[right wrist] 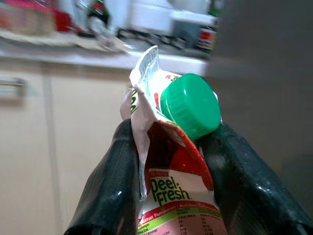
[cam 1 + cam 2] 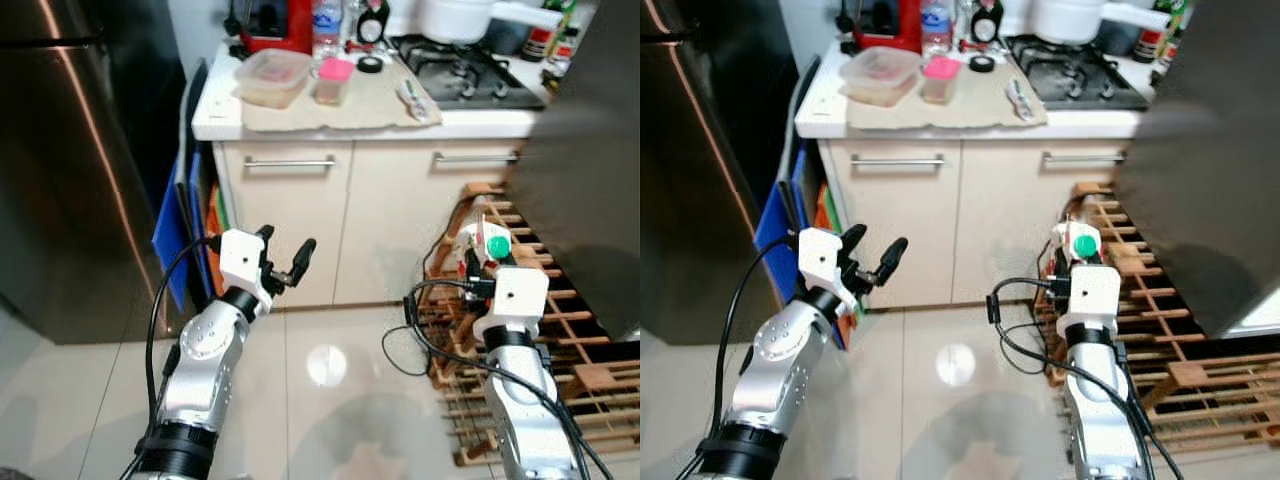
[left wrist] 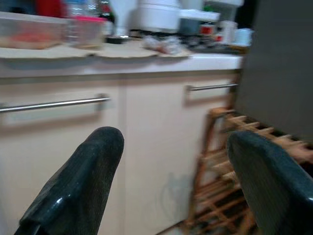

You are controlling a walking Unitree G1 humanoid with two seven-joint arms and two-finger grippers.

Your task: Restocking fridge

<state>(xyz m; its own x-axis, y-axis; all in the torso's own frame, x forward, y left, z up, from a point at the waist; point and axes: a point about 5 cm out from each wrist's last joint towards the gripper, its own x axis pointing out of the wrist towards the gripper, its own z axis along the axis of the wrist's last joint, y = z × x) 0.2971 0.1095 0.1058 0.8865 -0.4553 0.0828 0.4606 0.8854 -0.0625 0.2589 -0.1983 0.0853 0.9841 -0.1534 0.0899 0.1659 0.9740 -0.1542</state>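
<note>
- Green-capped juice carton (image 1: 176,161) stands upright, clamped in your right tool (image 2: 487,252), low before the cupboards.
- Your left tool (image 2: 283,262) gapes wide, carrying nothing.
- The steel fridge (image 2: 60,150) lies far left, nearer your left arm.

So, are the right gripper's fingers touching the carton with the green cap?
Touching. In the right wrist view, both black fingers press against the sides of the carton, just under its green cap; the right gripper is shut on it.
</note>
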